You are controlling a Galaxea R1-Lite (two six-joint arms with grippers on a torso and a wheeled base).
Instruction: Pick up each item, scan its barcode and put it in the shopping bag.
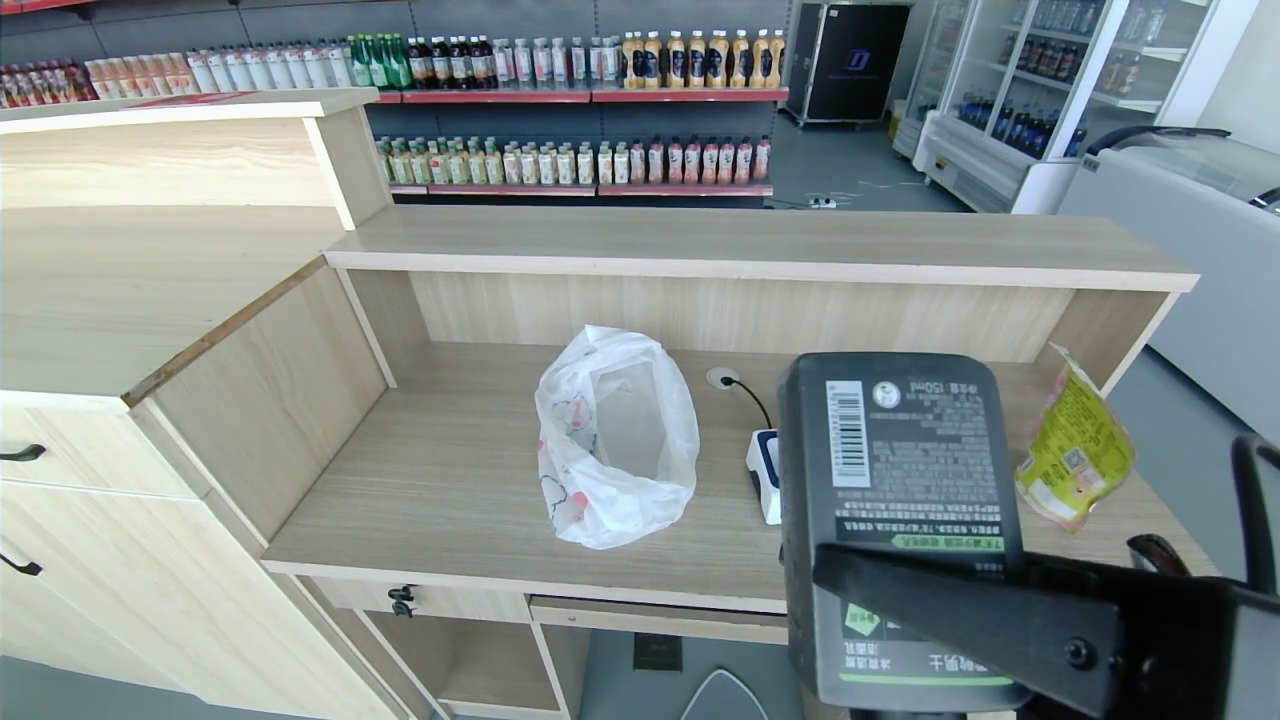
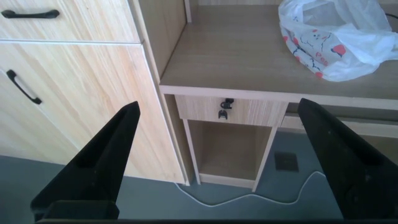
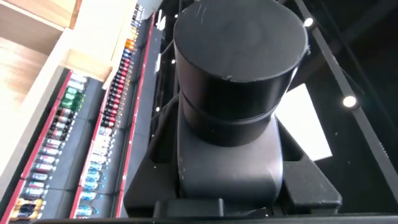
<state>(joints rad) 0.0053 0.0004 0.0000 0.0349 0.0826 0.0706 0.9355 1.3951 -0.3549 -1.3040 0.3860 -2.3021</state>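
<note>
Right end effector (image 1: 960,615) pinches the black bottle (image 1: 900,450); its barcode (image 1: 848,432) faces away from the scanner (image 1: 765,478) below; left end effector (image 2: 217,106) spread wide.

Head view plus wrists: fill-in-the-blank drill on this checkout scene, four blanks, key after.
The right end effector is shut on a ____ plastic bottle with its barcode facing the head camera.
The white plastic shopping bag sits on the light wooden counter, robot's ____ of the white-and-blue scanner.
The yellow-green pouch sits at the counter's ____ end.
The left end effector is ____.
Missing: black; left; right; open.
</note>
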